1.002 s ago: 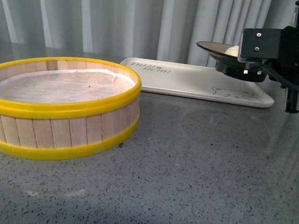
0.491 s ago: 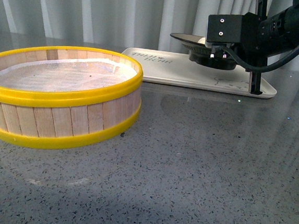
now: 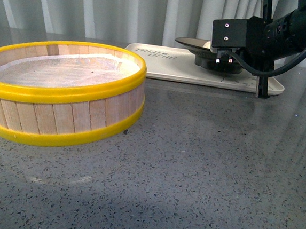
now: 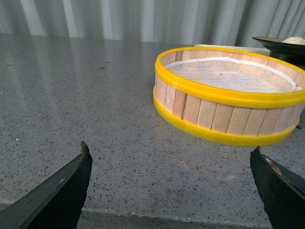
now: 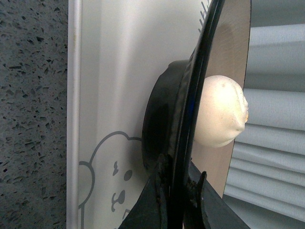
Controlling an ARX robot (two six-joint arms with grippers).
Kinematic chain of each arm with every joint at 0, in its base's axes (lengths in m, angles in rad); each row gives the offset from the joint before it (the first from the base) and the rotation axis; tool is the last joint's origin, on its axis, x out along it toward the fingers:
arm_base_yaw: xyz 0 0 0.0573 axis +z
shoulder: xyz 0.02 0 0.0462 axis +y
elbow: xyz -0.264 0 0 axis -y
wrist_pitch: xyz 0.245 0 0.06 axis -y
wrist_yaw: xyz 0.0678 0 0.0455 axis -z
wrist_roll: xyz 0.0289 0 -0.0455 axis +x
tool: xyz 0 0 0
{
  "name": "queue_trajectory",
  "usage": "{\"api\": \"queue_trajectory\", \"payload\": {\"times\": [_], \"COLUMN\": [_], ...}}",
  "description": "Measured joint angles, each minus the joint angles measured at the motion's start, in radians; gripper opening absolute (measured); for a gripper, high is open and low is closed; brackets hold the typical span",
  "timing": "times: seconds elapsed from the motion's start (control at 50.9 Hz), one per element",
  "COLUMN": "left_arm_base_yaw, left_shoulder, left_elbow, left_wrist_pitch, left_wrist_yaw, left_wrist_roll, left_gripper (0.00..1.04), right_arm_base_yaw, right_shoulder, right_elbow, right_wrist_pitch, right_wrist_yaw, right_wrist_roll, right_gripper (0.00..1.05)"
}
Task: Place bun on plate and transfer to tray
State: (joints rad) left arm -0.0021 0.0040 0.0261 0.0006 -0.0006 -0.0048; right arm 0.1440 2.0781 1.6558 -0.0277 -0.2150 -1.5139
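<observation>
So there's just one bun (image 5: 221, 112), one plate (image 3: 189, 42), one tray (image 3: 168, 67) with a single bear drawing (image 5: 112, 186) printed on it, and one steamer basket (image 3: 61, 120) holding one paper liner (image 3: 55, 71). Only the grippers come as a pair: two of them, the left gripper (image 4: 171, 148) and the right gripper (image 5: 181, 174). One table (image 3: 191, 166) under the lot.

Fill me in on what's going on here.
The right gripper is clamped on the rim of the black-rimmed plate, which carries the bun, over the cream tray at the back of the table. The plate's foot is down near the tray surface; whether it rests there cannot be told. The left gripper hangs open above the table, holding nothing, near the paper-lined steamer basket.
</observation>
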Motion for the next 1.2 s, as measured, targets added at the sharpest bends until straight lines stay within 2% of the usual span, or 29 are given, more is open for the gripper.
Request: {"api": "queue_trajectory", "payload": {"times": [0.962,1.1,1.198], "left_arm_base_yaw": [0.0,0.0,0.0], "left_shoulder": [0.0,0.0,0.0], "left_elbow": [0.0,0.0,0.0], "left_wrist_pitch": [0.0,0.0,0.0], "left_wrist_yaw": [0.0,0.0,0.0], "left_wrist_roll": [0.0,0.0,0.0], "left_gripper": [0.98,0.98,0.98], "right_arm_base_yaw": [-0.01,-0.011,-0.012], "right_shoulder": [-0.002,-0.003,-0.011], "right_elbow": [-0.05,-0.08,-0.084], "right_wrist_pitch": [0.011,0.004,0.006], "right_wrist_yaw": [-0.008,-0.008,-0.009], "right_wrist_roll": [-0.021,-0.023,-0.021], "right_gripper": [0.03,0.28,0.42]}}
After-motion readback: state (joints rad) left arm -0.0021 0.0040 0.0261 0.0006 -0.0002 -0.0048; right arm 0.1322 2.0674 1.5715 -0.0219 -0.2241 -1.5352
